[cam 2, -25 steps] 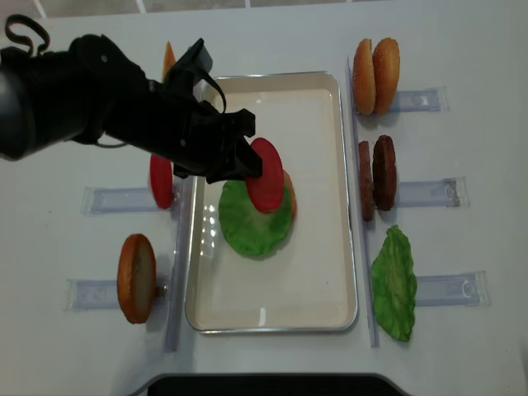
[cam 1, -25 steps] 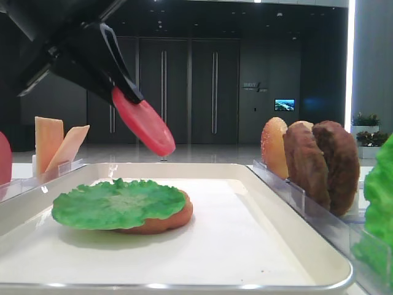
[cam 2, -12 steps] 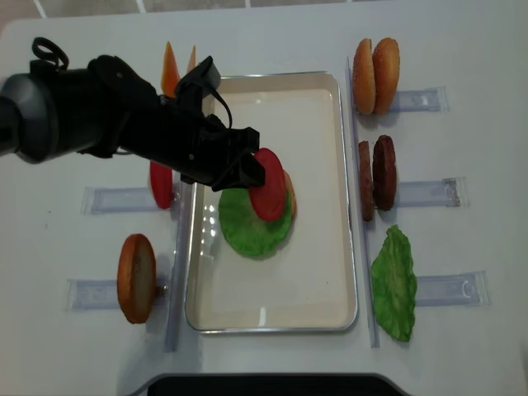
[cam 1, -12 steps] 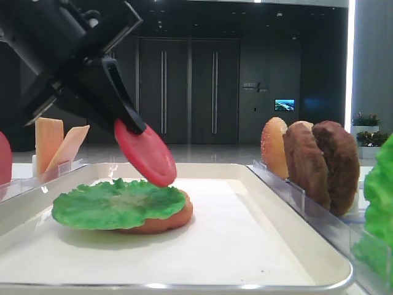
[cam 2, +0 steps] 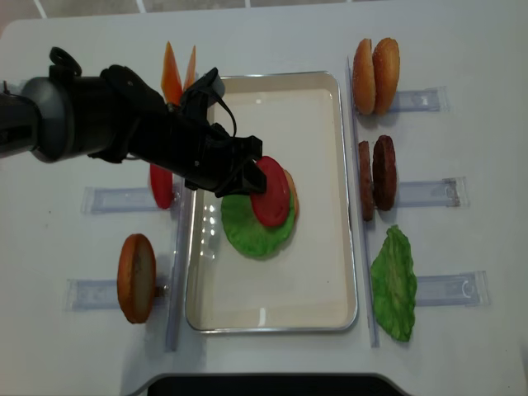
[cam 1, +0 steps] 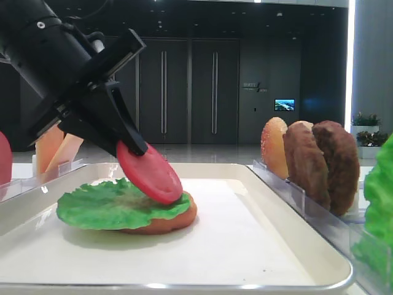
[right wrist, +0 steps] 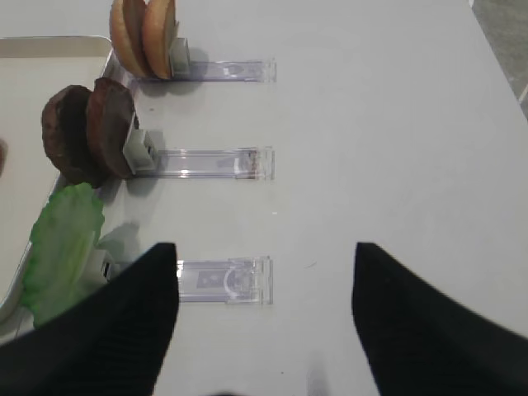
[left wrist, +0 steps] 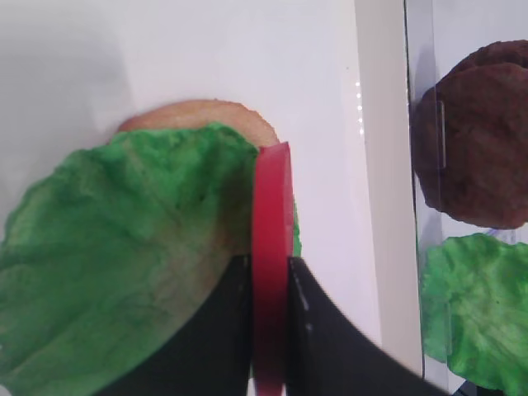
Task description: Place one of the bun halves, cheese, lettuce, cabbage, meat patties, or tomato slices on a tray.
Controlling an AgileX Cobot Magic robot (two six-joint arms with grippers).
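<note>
My left gripper [left wrist: 271, 266] is shut on a red tomato slice [left wrist: 271, 206], holding it on edge and tilted. In the low front view the tomato slice [cam 1: 151, 174] hangs from the left gripper [cam 1: 132, 147] with its lower edge down on the lettuce [cam 1: 101, 208]. That green leaf lies on a flat bun half [cam 1: 175, 219] in the white tray [cam 1: 245, 258]. From above, the tomato slice [cam 2: 271, 191] covers the lettuce's [cam 2: 247, 233] upper right part. My right gripper [right wrist: 264, 247] is open and empty over the table right of the tray.
Clear racks right of the tray [cam 2: 318, 280] hold bun halves [cam 2: 375, 74], meat patties [cam 2: 377, 172] and another lettuce leaf [cam 2: 394, 282]. Left racks hold cheese [cam 2: 177, 66], a tomato slice [cam 2: 160, 188] and a bun half [cam 2: 136, 276]. A clear rack [right wrist: 223, 280] lies ahead of my right gripper.
The left gripper has come down and slightly right with the tomato slice. The slice went from hanging above the lettuce to touching it. The leaf has shifted a little.
</note>
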